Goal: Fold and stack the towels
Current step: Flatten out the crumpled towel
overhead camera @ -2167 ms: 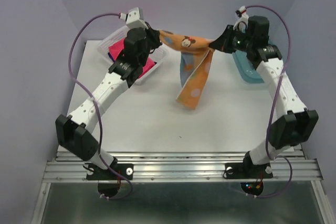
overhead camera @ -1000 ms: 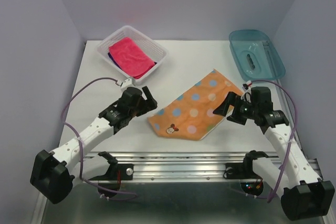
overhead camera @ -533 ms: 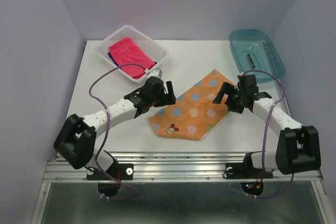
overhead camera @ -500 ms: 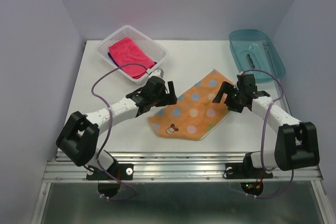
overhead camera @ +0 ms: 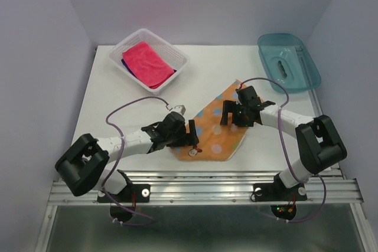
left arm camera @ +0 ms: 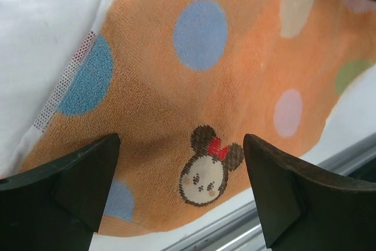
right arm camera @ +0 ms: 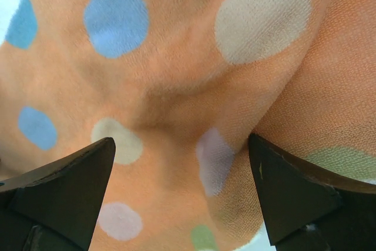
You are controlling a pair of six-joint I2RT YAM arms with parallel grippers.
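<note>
The orange towel (overhead camera: pixel 214 137) with pastel spots lies spread flat on the white table (overhead camera: pixel 118 110), near the front edge. Its cartoon print (left arm camera: pixel 208 168) sits at the near-left corner. My left gripper (overhead camera: pixel 190 138) hovers open just above that corner, and in its wrist view the fingers (left arm camera: pixel 88 174) straddle the print with nothing held. My right gripper (overhead camera: pixel 233 117) is open low over the towel's (right arm camera: pixel 176 57) far-right part, above a soft ridge in the cloth. The pink-red towel (overhead camera: pixel 147 63) lies in the basket, and a dark purple towel (overhead camera: pixel 126 66) peeks out under it.
The white mesh basket (overhead camera: pixel 179 58) stands at the back left. A teal tray (overhead camera: pixel 307 72) with a small item inside stands at the back right. A metal rail (overhead camera: pixel 201 184) runs along the table's near edge, close to the orange towel.
Both arms moved down and toward the near edge over the orange towel: the left gripper came down toward the near corner with the print, and the right gripper came down onto the far-right part. The towel went from hanging between the grippers to lying flat on the table.
</note>
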